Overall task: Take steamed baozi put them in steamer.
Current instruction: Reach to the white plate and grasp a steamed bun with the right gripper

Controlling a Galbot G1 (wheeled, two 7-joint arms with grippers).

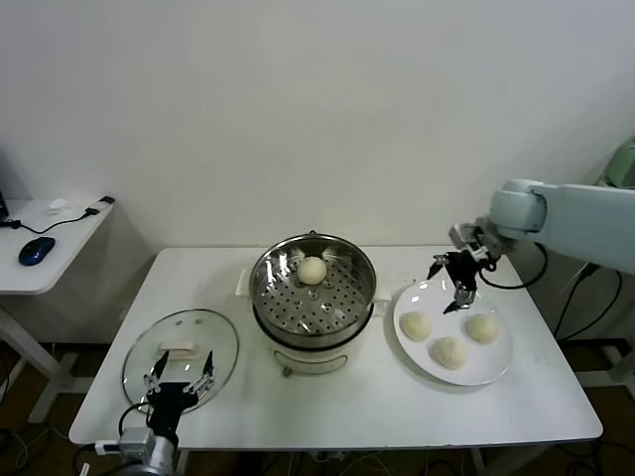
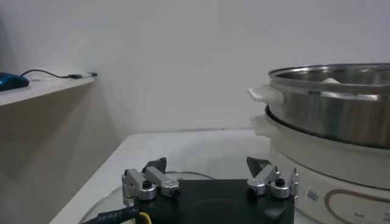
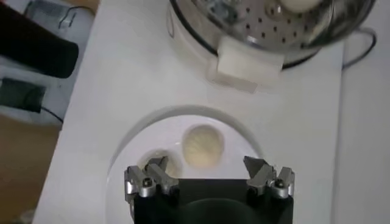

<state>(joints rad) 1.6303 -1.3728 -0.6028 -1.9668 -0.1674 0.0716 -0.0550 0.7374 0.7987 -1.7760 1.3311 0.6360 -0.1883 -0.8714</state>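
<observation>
Left gripper [image 1: 180, 376], jaws apart, empty, sits over the round glass lid [image 1: 223, 347]. Steamer [image 1: 314, 294], shiny perforated steel, holds one smooth pale baozi [image 1: 313, 270]. Right gripper [image 1: 452, 285], jaws apart, hangs over the white plate [image 1: 491, 369] bearing three baozi [image 1: 449, 352], one partly hidden in the wrist view.

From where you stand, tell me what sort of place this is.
Probably a lab or office room staged as a kitchen test bench: a plain white table against a bare white wall, a shiny stainless-steel steamer on it, and a side desk holding a blue computer mouse and cables.
</observation>
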